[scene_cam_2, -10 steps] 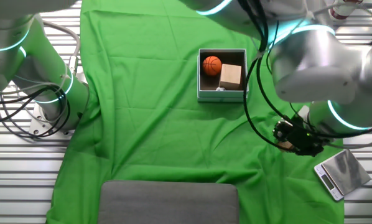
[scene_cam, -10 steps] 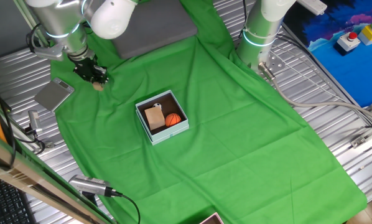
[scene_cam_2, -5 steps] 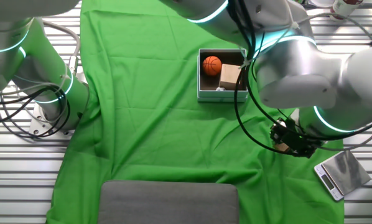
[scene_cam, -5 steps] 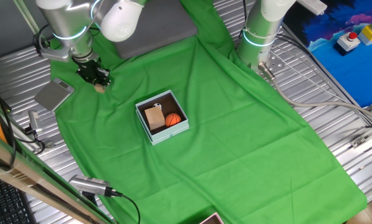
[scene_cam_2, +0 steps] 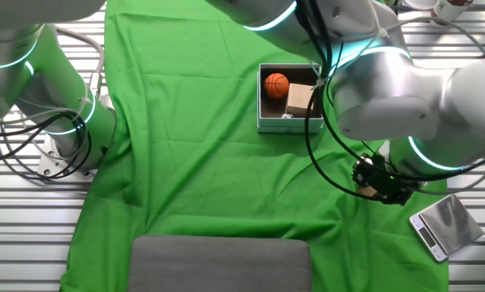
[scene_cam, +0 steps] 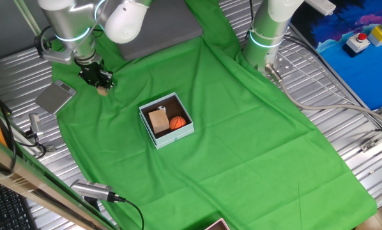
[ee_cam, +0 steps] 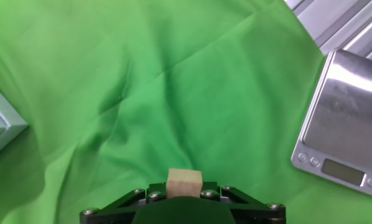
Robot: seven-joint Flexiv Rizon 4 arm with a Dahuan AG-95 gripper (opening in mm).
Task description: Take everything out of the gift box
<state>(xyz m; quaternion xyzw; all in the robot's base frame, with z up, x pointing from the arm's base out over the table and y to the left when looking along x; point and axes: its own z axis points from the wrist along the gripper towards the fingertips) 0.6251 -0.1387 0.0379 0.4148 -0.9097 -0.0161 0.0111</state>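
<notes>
The black two-finger gripper (scene_cam: 101, 85) hangs low over the green cloth (scene_cam: 242, 128) beside the small silver scale (ee_cam: 344, 130), pinching a tan wooden block (ee_cam: 184, 183). Well apart sits the pale blue-grey square gift box (scene_cam: 167, 120), with an orange mini basketball (scene_cam: 177, 122) and another tan wooden block (scene_cam: 158, 120) inside.
</notes>
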